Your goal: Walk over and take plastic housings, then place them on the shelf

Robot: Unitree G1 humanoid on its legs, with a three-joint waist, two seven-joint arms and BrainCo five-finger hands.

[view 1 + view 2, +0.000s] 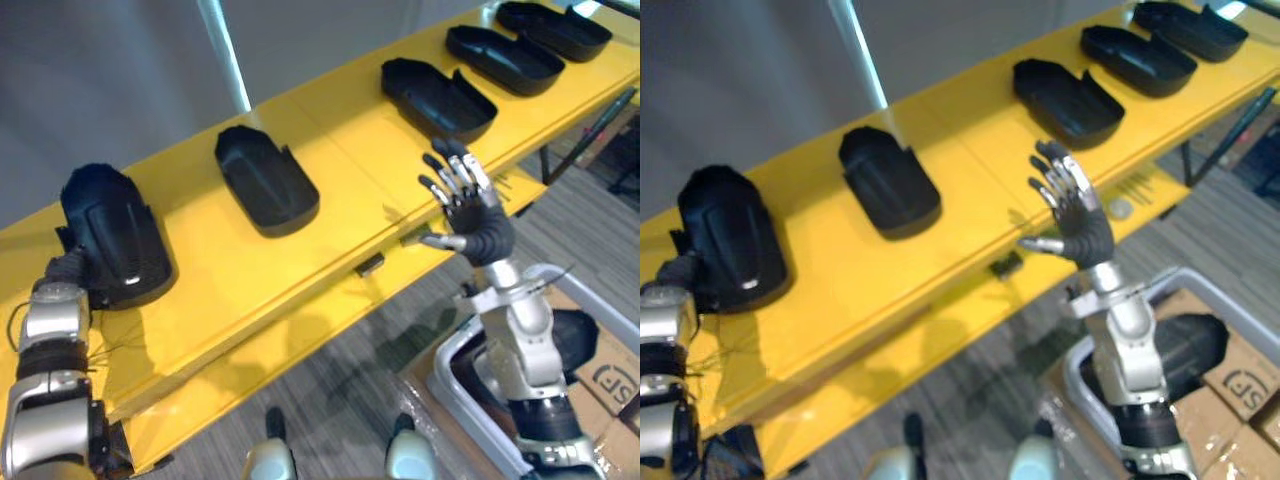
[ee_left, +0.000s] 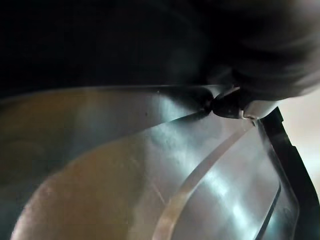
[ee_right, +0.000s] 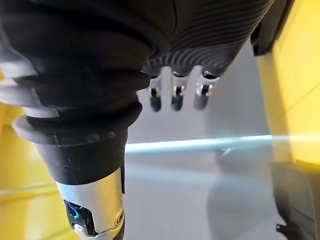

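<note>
Several black plastic housings lie in a row on the yellow shelf (image 1: 330, 250). The leftmost housing (image 1: 115, 235) sits open side up at the shelf's left end, and my left hand (image 1: 68, 268) is against its near left side; its glossy dark surface (image 2: 150, 175) fills the left wrist view. Another housing (image 1: 265, 180) lies open side up in the middle. Three more housings (image 1: 437, 97) (image 1: 505, 58) (image 1: 555, 28) run to the far right. My right hand (image 1: 470, 205) is raised over the shelf's front edge, open and holding nothing; its straight fingers (image 3: 172, 97) show in the right wrist view.
A grey bin (image 1: 455, 395) stands on the floor at the lower right with a black housing (image 1: 575, 340) inside. Cardboard boxes (image 1: 612, 385) sit beside it. A grey wall (image 1: 120, 80) backs the shelf, and a dark shelf leg (image 1: 592, 128) slants down at the right.
</note>
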